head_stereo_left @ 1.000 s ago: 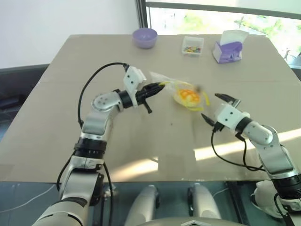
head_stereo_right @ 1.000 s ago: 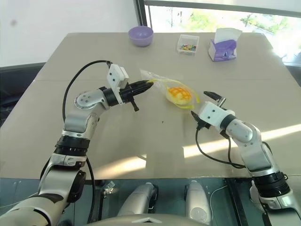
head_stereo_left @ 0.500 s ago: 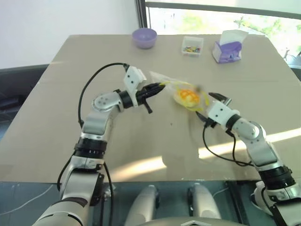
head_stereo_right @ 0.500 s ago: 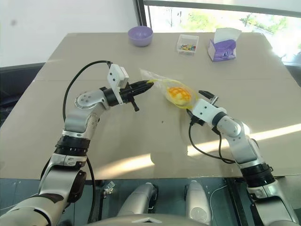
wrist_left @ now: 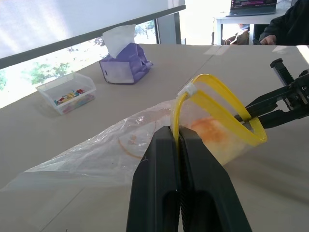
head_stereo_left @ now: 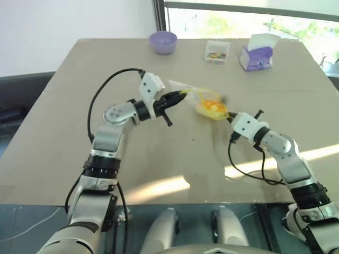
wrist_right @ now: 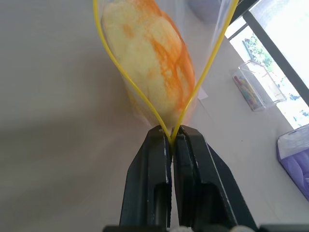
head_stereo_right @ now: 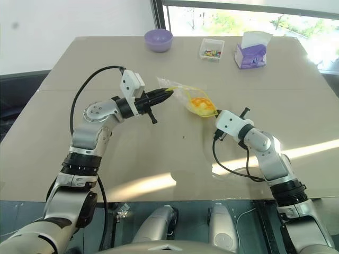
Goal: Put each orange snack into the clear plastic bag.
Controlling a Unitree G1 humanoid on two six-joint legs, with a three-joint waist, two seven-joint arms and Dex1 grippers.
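Above the counter (head_stereo_left: 63,132) middle, left gripper (wrist_left: 178,137) and right gripper (wrist_right: 171,135) jaws each clamp the clear plastic bag's (wrist_left: 111,157) yellow seal; orange snack (wrist_right: 149,46) inside.

Tan table (head_stereo_left: 79,148) carried three things along its far edge. Clear box of colourful bits (head_stereo_left: 217,51) sat mid-row, purple bowl (head_stereo_left: 162,42) to its left, purple tissue box (head_stereo_left: 256,54) to its right.

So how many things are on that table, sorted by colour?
Purple: 2, the bowl and the tissue box
Orange: 1, the orange snack
Clear: 2, the clear plastic bag holding the snack, and the small box of colourful bits
Total: 5
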